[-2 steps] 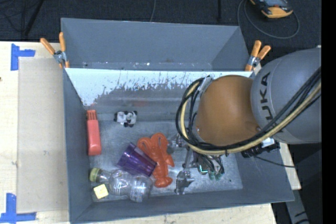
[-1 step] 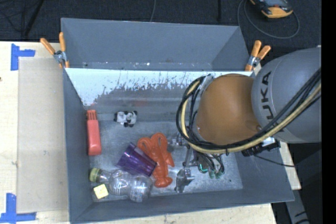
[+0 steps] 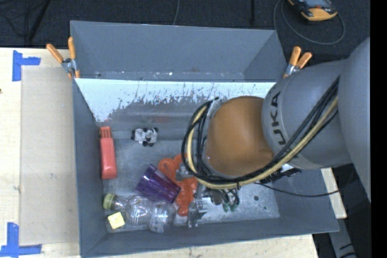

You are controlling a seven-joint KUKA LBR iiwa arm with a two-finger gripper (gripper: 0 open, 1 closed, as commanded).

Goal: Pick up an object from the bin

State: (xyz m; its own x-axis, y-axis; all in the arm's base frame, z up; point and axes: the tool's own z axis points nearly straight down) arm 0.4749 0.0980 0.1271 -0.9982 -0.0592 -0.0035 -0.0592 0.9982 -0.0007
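Jaws sat low over the bin (image 3: 175,60) floor at about 6 o'clock, tucked under the arm's orange cover (image 3: 239,133) and cables; could not tell wide or narrow, nothing seen held

Right against them at their 9 o'clock lay an orange plastic piece (image 3: 186,191), the nearest thing, so judged the likely pick. It looked like moulded hard plastic: probably light, stiff, smooth enough to slip, not fragile. Its shape was partly hidden, so best guess is to take it across a narrow edge, not a broad face

A purple cup (image 3: 158,185) lay on its side touching the orange piece at 9 o'clock; thin-walled, light, likely to roll or get dragged along. More orange showed at 1 o'clock of the cup, same thing or another, couldn't tell

Further out at 8 o'clock lay a clear plastic bottle (image 3: 142,212), looking crushable and slick, with a yellow block (image 3: 116,222) just beside it

Well apart: a red flat tool (image 3: 107,155) at 9 o'clock of the floor, and a small black-and-white thing (image 3: 145,136) at 10 o'clock
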